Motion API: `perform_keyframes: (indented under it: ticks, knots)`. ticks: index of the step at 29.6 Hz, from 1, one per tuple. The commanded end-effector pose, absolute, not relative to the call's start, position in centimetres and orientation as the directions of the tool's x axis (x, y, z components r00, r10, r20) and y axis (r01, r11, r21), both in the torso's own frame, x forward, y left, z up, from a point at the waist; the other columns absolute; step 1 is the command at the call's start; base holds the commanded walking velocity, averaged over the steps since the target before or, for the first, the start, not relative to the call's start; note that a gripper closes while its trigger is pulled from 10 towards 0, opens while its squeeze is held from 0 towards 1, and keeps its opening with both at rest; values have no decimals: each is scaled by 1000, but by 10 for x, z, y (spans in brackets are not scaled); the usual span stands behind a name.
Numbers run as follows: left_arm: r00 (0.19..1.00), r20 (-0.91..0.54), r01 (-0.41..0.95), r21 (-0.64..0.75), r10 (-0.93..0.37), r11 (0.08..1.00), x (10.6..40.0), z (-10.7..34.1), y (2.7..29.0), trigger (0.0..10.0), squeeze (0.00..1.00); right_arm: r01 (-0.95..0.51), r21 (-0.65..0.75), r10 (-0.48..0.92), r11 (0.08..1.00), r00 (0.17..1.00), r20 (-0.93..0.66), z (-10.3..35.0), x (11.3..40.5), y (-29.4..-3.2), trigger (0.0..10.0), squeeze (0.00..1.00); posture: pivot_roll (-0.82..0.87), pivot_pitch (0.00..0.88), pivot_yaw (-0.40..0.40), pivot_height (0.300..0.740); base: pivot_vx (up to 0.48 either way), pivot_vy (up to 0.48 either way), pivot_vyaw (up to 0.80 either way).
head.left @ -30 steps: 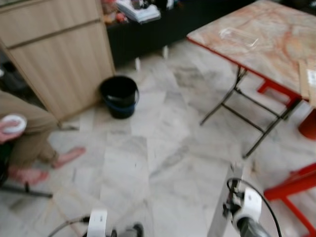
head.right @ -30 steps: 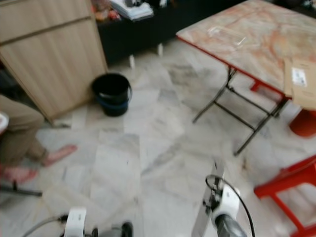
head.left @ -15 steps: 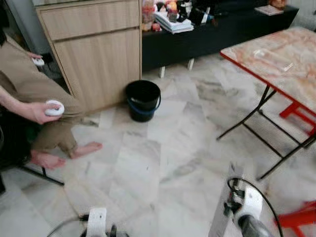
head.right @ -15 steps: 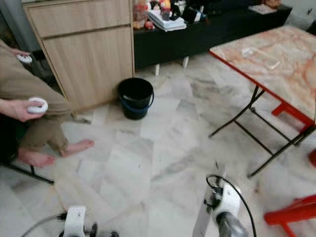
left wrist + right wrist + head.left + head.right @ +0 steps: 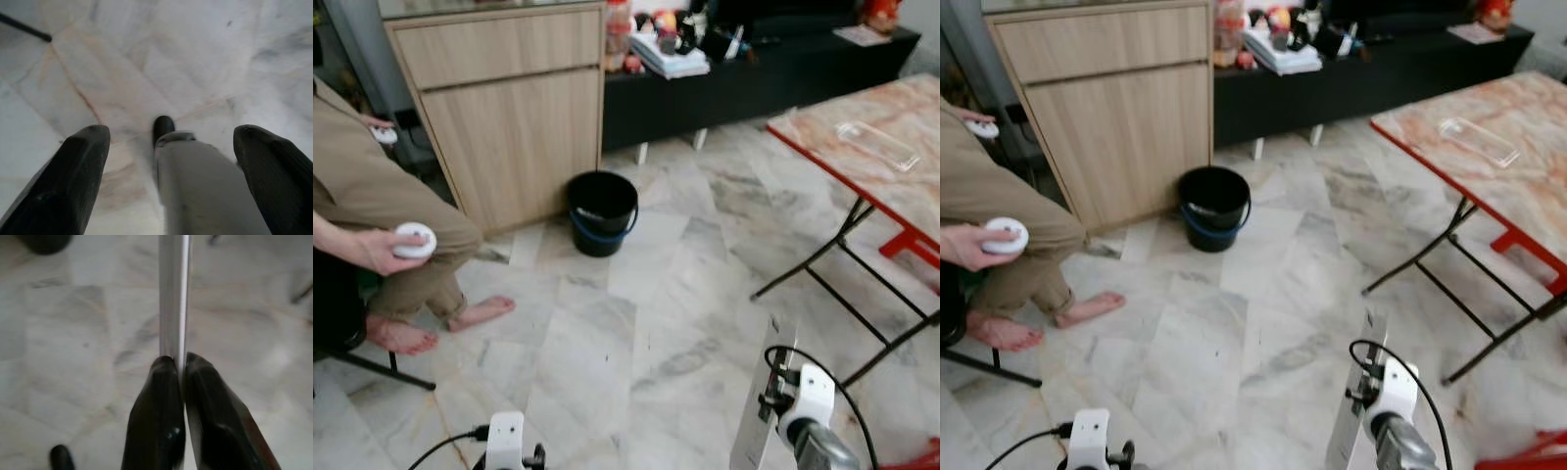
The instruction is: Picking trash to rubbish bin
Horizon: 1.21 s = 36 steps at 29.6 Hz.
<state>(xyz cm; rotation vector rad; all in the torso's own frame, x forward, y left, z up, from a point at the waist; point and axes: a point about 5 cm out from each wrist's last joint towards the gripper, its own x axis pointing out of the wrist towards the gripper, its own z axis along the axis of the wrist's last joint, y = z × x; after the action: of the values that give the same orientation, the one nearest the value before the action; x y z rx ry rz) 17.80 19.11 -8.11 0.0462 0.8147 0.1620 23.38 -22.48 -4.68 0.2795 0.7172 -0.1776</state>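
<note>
A black bucket-shaped rubbish bin [image 5: 602, 211] with a blue band stands on the marble floor beside the wooden cabinet [image 5: 509, 108], well ahead of me. My right gripper [image 5: 178, 361] is shut on a thin flat pale sheet of trash [image 5: 173, 293], held edge-on. That sheet [image 5: 759, 411] rises at the lower right in the eye views, next to my right wrist [image 5: 800, 401]. My left gripper [image 5: 171, 129] is open and hangs low over the floor with nothing between its fingers [image 5: 73, 181]; my own grey leg and black foot lie below it.
A person sits at the left with bare feet [image 5: 480, 313] on the floor, a white controller [image 5: 414, 240] in one hand. A folding table [image 5: 822, 132] with a clear plastic tray [image 5: 876, 145] stands at the right. A low black bench [image 5: 754, 69] runs along the back.
The camera has swung and lifted, so the bin sits nearer the middle and the table further right. The right gripper stays shut on the sheet.
</note>
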Motion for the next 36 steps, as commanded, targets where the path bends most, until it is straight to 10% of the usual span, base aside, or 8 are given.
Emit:
perform_keyframes:
  ticks: [1,36]
  knots:
    - [650,-744,-132,88,154,987,171,-86,185,10000,0,280,171,-96,945,735,-672,-46,230,-236,10000,0,26,143,-151,740,431,0,0]
    - [632,-753,-158,105,183,982,158,-89,196,10000,0,230,172,-57,958,738,-672,-46,236,-222,10000,0,96,166,-113,740,430,0,-114]
